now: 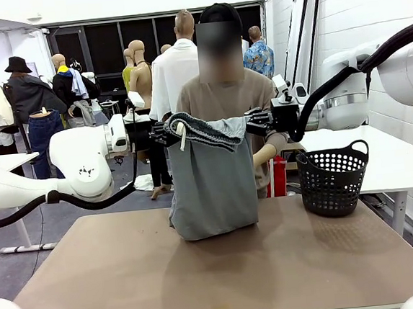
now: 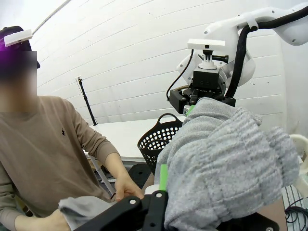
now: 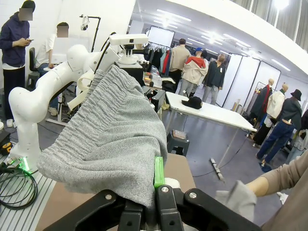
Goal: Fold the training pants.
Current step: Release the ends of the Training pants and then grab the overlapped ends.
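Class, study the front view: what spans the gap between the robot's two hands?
The training pants: their gathered waistband stretches from the left hand to the right hand, legs hanging to the table, in the front view.

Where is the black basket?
In the front view, the basket sits far right on the table, right of the hanging pants.

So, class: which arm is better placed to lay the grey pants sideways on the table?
Left, probably. The left claw and right claw clamp the light grey jersey training pants, but a black perforated plastic basket crowds the right side.
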Controlling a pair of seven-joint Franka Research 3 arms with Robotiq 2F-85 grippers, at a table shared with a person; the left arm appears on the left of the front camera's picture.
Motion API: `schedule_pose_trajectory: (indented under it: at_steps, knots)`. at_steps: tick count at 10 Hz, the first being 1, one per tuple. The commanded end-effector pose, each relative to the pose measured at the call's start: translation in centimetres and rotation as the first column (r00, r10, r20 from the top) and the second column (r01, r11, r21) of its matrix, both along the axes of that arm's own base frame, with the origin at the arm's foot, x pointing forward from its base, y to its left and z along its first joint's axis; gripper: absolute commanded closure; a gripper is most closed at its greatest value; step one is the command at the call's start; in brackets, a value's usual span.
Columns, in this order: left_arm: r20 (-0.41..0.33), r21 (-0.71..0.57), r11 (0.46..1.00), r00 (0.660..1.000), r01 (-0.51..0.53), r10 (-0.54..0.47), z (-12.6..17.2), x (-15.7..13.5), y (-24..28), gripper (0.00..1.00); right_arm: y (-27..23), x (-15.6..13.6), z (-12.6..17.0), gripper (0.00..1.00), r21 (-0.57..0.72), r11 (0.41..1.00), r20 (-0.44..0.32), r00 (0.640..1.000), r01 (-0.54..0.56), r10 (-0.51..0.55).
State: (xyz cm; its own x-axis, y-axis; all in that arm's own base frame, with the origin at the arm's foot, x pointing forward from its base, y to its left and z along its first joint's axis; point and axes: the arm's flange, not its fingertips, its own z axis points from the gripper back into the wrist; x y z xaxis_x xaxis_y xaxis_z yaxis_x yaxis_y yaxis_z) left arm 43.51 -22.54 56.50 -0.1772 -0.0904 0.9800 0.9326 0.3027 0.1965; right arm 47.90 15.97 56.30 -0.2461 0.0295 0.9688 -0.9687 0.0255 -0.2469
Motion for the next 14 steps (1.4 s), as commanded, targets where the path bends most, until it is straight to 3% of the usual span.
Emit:
schedule_pose_trajectory:
  at_steps: [1,14]
  knots:
    - [0.003,-0.010,1.000,1.000,-0.019,0.019,0.07,-0.09,-0.20,1.00,0.04,-0.07,0.20,1.00,0.004,1.000,0.000,1.000,0.001,-0.001]
    - [0.003,-0.010,1.000,1.000,-0.019,0.019,0.07,-0.09,-0.20,1.00,0.04,-0.07,0.20,1.00,0.004,1.000,0.000,1.000,0.001,-0.001]
